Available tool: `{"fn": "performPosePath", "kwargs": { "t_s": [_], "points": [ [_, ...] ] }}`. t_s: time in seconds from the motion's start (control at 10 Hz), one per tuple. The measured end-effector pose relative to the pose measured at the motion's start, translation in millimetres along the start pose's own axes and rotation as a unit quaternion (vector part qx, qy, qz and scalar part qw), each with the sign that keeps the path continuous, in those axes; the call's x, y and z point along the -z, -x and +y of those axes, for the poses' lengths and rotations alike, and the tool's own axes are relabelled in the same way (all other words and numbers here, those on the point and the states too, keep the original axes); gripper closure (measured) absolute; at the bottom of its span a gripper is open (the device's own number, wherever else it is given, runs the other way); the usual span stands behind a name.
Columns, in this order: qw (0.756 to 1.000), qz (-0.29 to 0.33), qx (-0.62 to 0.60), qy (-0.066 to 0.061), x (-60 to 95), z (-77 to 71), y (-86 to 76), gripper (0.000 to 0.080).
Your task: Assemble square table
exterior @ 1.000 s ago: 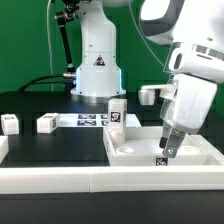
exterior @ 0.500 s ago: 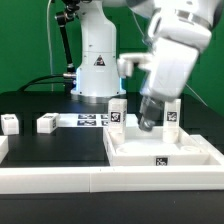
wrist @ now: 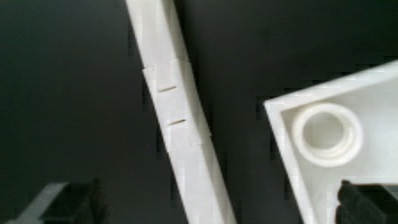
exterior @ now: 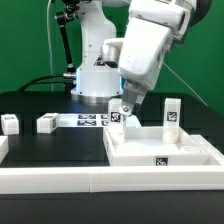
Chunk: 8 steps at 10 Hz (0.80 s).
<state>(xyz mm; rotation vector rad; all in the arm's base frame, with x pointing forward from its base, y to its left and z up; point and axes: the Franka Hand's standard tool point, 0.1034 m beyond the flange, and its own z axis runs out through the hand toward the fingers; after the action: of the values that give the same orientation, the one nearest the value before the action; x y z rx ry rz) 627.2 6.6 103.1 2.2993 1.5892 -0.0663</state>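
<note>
Wrist view: tabletop cut by the frame edge, only one corner showing. Long rail runs out of frame at both ends. Dark fingertips blurred, clipped. Exterior view: gripper blurred, covers part of one leg behind it.

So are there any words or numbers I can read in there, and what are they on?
No words or numbers are readable in either view.
Triangle sign on the robot base: too small to read.
Black-and-white tags on the tabletop, the upright leg and the marker board: patterns, not letters.
</note>
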Motion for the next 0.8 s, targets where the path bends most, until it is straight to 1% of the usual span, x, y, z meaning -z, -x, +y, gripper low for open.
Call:
{"fn": "performPosePath", "kwargs": {
  "t_s": [0.1,0.2,0.4,0.5,0.7,0.8],
  "points": [
    [0.999,0.0,-0.032,-0.004,-1.0,-0.9,2.2,0.0151],
    [0.994,0.0,-0.108,-0.022,-3.9,-4.5,12.4,0.0151],
    [0.981,-0.013,-0.188,-0.037,-7.0,-7.6,31.9,0.0151],
    [0.97,-0.018,-0.237,-0.046,-9.0,-8.7,37.3,0.0151],
    [0.959,-0.019,-0.281,-0.045,-9.2,-9.6,33.9,0.0151],
    [0.946,-0.021,-0.321,-0.045,-9.6,-10.0,33.7,0.0151]
  ]
}}
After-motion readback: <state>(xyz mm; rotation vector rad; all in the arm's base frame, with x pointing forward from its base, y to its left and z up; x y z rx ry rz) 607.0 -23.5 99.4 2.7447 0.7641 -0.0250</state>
